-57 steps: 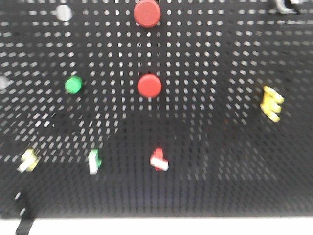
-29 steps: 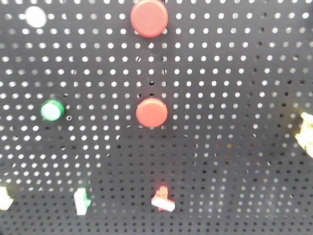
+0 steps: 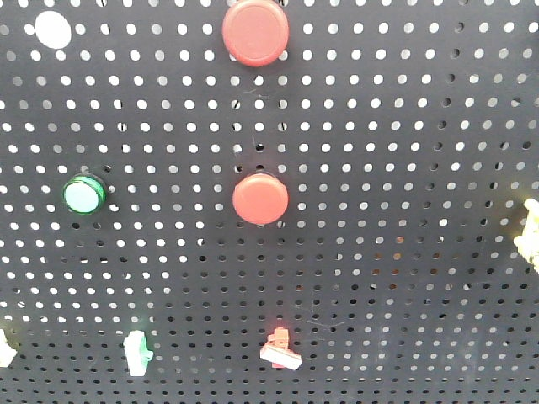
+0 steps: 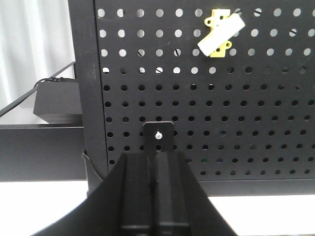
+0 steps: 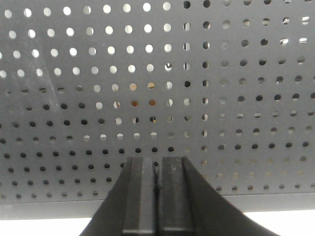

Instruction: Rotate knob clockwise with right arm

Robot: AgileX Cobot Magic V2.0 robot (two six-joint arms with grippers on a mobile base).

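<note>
The front view shows a black pegboard (image 3: 404,126) from close up. On it are a large red round cap (image 3: 255,32) at the top, a smaller red round cap (image 3: 260,199) in the middle and a green round one (image 3: 84,194) at the left. I cannot tell which of them is the knob. Neither gripper shows in the front view. My right gripper (image 5: 157,162) is shut and empty, facing a bare lower part of the board (image 5: 98,59). My left gripper (image 4: 156,157) is shut and empty, facing the board's lower left corner.
A white round cap (image 3: 52,29) sits top left. Small switches sit low: green-white (image 3: 137,352), red-white (image 3: 280,351), yellow (image 3: 530,236) at the right edge. The left wrist view shows a yellow-white switch (image 4: 221,33), a black bracket (image 4: 158,135), a black box (image 4: 56,101) and the white tabletop (image 4: 275,211).
The front view has closed in on the pegboard: caps and switches look larger and have spread outward, the bottom edge has left the frame, and the blur has gone.
</note>
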